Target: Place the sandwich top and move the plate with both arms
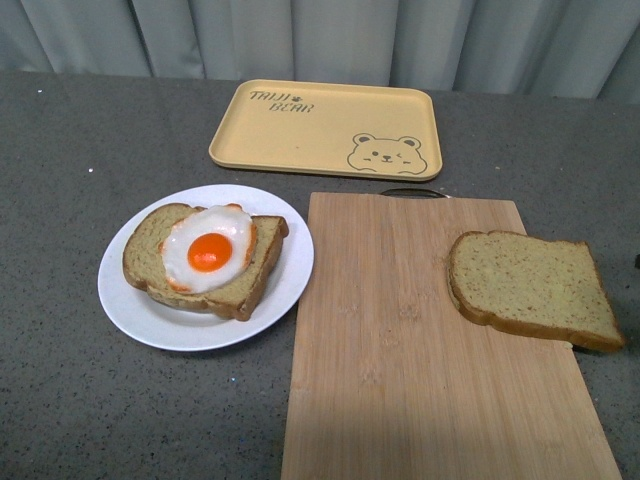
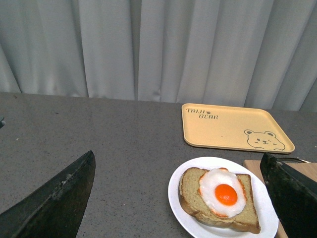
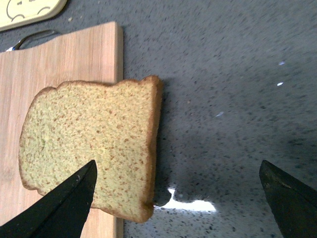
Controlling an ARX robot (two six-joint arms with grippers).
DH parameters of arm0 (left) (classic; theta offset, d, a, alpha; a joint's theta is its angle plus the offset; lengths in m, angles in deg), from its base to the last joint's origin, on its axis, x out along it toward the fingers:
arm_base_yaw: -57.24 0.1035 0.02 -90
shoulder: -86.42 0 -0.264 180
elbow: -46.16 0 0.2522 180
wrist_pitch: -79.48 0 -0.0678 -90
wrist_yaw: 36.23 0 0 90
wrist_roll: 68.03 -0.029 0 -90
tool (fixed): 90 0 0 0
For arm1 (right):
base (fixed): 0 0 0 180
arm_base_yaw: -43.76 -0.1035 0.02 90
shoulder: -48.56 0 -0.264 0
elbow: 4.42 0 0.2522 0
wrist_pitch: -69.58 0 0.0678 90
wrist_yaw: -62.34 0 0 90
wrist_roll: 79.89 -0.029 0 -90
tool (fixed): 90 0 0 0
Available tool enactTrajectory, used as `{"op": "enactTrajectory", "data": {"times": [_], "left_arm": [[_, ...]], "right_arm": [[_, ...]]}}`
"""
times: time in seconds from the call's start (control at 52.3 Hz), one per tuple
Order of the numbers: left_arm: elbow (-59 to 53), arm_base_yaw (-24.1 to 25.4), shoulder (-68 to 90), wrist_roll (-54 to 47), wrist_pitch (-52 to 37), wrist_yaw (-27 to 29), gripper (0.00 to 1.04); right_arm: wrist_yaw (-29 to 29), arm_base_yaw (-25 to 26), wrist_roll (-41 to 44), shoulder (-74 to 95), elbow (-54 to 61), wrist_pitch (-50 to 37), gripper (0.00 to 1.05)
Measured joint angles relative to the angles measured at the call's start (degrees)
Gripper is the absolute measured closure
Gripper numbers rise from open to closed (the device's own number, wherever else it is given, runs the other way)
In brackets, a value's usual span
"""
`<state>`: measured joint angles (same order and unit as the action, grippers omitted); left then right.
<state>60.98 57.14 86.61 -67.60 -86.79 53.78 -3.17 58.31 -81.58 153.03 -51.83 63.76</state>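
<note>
The sandwich top (image 1: 530,288), a plain speckled brown slice, lies flat on the right edge of the wooden cutting board (image 1: 400,360) and overhangs it. The white plate (image 1: 130,300) sits left of the board and holds a bread slice with a fried egg (image 1: 210,250). Neither arm shows in the front view. My right gripper (image 3: 178,166) is open above the table beside the sandwich top (image 3: 89,144), with one finger (image 3: 64,208) over the slice. My left gripper (image 2: 177,158) is open and empty, hovering near the plate (image 2: 178,198).
A yellow tray with a bear drawing (image 1: 325,128) lies at the back, behind the board and plate. It also shows in the left wrist view (image 2: 233,126). A grey speckled table (image 1: 80,150) carries everything. Grey curtains (image 2: 148,44) hang behind.
</note>
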Motion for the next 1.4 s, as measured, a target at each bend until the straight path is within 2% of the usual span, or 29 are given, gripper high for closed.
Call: {"op": "enactTrajectory", "data": {"times": [0.287,0.536,0.689,0.746,0.956,1.014,1.071,1.224,1.32,1.396], "left_arm": [[0.0,0.0,0.0,0.0,0.0,0.0,0.07],[0.0,0.0,0.0,0.0,0.0,0.0,0.07],[0.0,0.0,0.0,0.0,0.0,0.0,0.07],[0.0,0.0,0.0,0.0,0.0,0.0,0.07],[0.0,0.0,0.0,0.0,0.0,0.0,0.07],[0.0,0.0,0.0,0.0,0.0,0.0,0.07],[0.0,0.0,0.0,0.0,0.0,0.0,0.07],[0.0,0.0,0.0,0.0,0.0,0.0,0.07],[0.0,0.0,0.0,0.0,0.0,0.0,0.07],[0.0,0.0,0.0,0.0,0.0,0.0,0.07]], "right_arm": [[3.5,-2.1,-4.0,8.9,-6.4,2.2,0.09],[5.4,-6.0,-10.3,14.8,-9.7,1.6,0.1],[4.8,-6.9,-12.1,16.3,-11.0,1.4,0.36],[4.9,-7.0,-12.6,16.5,-11.2,1.8,0.5],[5.2,-6.4,-12.5,13.9,-11.3,4.7,0.9],[6.5,-6.2,-12.4,12.3,-10.9,5.3,0.98],[7.8,-6.2,-12.4,10.3,-10.5,6.1,1.02],[14.6,-8.0,-12.5,3.3,-9.9,7.5,1.02],[21.4,-12.9,-14.3,0.2,-10.2,4.5,1.02],[21.8,-18.2,-18.1,1.4,-12.3,1.0,1.02]]}}
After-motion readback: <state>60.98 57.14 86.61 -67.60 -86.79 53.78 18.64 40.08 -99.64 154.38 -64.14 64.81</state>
